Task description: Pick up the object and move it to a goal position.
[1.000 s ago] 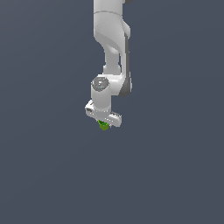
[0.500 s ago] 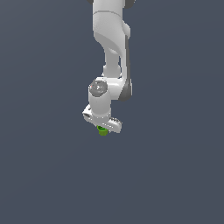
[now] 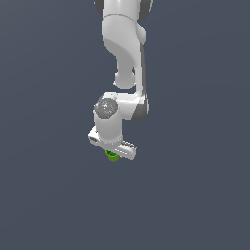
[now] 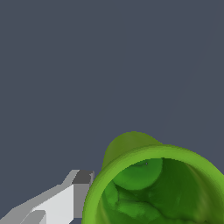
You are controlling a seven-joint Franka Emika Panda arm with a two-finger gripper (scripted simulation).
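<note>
Apparently the pick-up part is done or close to it: in the exterior view the gripper [image 3: 113, 155] hangs from the white arm [image 3: 124, 53] with the green cup [image 3: 113, 156] tucked right under its crossbar, only a sliver of green showing below the white body. No shadow or contact line tells whether the cup is clear of the dark surface [image 3: 44, 195], so lift height is a guess. What is left is carrying it to the goal, and no goal marker appears in either view, so how far remains is unclear. In the wrist view one finger [image 4: 65, 199] sits just beside the cup's rim [image 4: 153, 188], seemingly touching its outer wall; the other finger is out of frame. I judge the jaws to be clamped on the cup. The cup is bright green, round, thick-rimmed, with a darker hollow and lumpy green shapes inside.
</note>
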